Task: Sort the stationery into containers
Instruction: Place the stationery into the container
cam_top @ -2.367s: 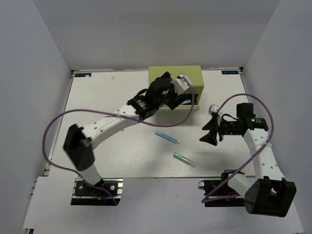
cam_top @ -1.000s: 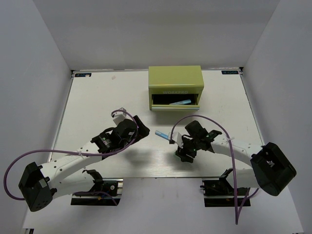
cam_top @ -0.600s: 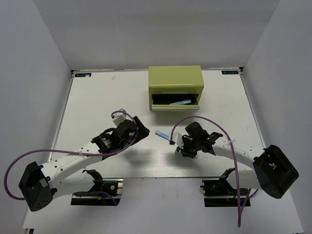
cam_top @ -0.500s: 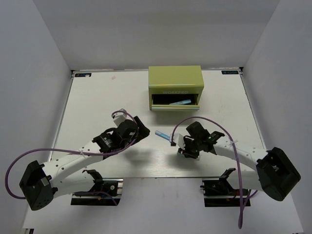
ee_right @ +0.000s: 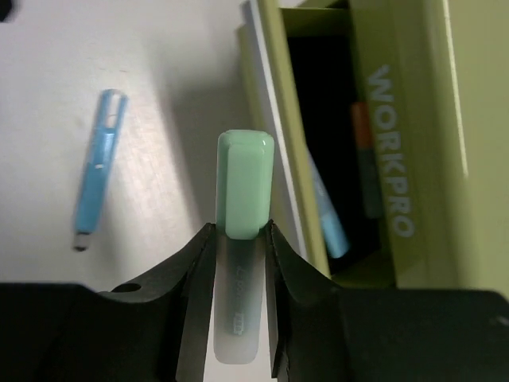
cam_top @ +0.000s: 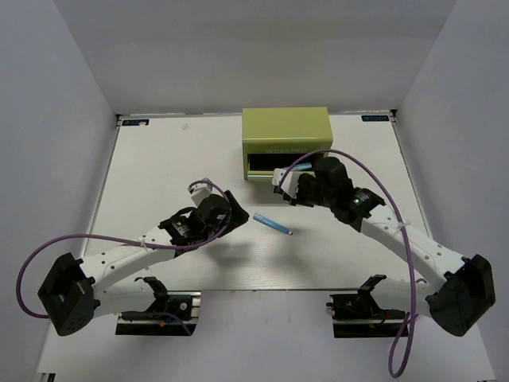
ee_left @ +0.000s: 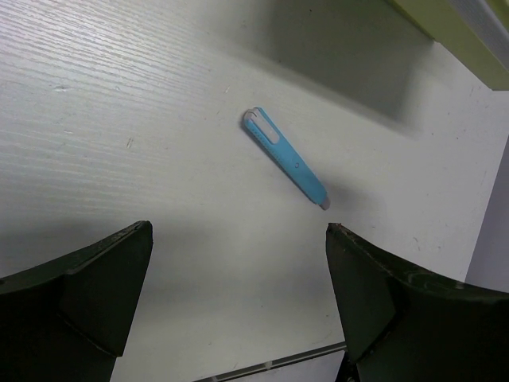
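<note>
From above, the olive-green tool chest [cam_top: 285, 135] stands at the far edge of the desk [cam_top: 159, 159]. There is wide bare desk to its left and a narrower strip to its right. Its lower drawer [cam_top: 261, 165] stands open toward the arms. The right arm [cam_top: 382, 227] reaches in diagonally, and the right jaws sit just in front of the drawer opening. The thin blue pen [cam_top: 272, 224] lies alone mid-desk with open room all round. The left jaws are near its left end, not touching it.

In the left wrist view, the left jaws stand wide apart with nothing between the fingers [ee_left: 87, 286]. The blue pen [ee_left: 285, 158] lies diagonally on bare desk beyond them. A corner of the chest [ee_left: 445, 32] fills the upper right.

In the right wrist view, the right jaws are clamped on the green-capped marker [ee_right: 245, 191]. Its cap overlaps the drawer's front lip [ee_right: 266, 95]. Inside the drawer lie a light-blue marker [ee_right: 332, 227] and an orange-capped marker [ee_right: 363, 131], beside the WORKPRO label [ee_right: 391, 155]. The blue pen [ee_right: 97, 179] lies well to the left.
</note>
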